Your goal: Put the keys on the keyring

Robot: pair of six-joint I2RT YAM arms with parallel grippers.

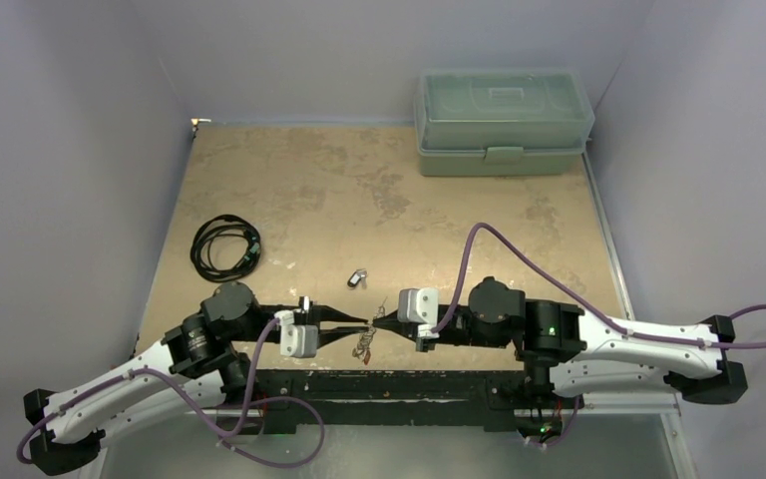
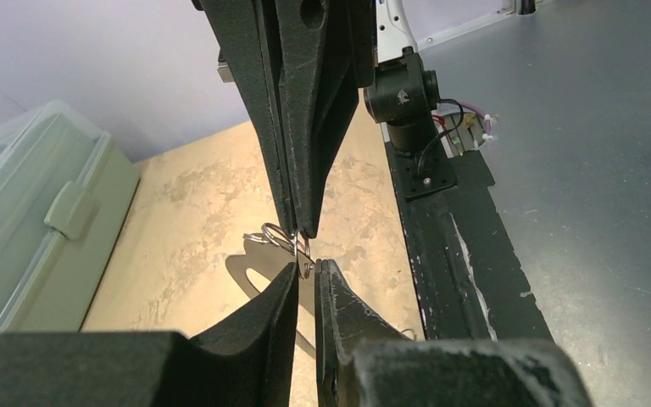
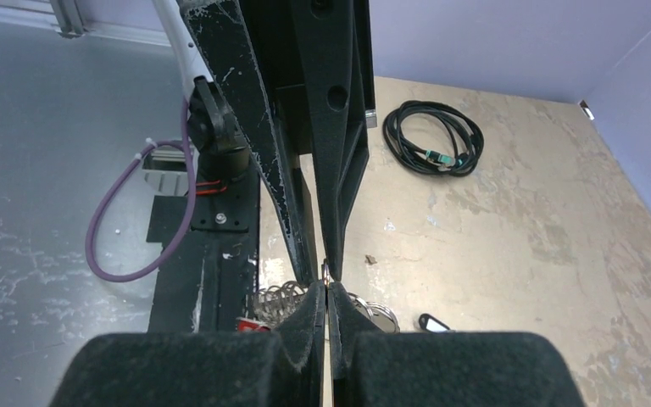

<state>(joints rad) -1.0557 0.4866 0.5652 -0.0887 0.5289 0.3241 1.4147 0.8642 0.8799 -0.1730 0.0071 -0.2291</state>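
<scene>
Top external view: at the table's (image 1: 409,200) near edge we see the right gripper (image 1: 377,323) pinched shut on the dangling keyring (image 1: 363,344), the left gripper (image 1: 364,321) tip to tip with it, fingers (image 2: 271,309) a narrow slit apart.

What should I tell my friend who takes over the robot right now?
Left gripper: jaws a narrow gap apart, at the thin wire ring.
Right gripper: shut on that ring.
Keyring, red-headed key and dark-headed key sit bunched just below the grippers; whether those keys are threaded on, I cannot tell.
Silvery key lies loose on the table, farther out.
Done: wire ring gripped. Left: the silvery key, at least, is not on yet.
</scene>
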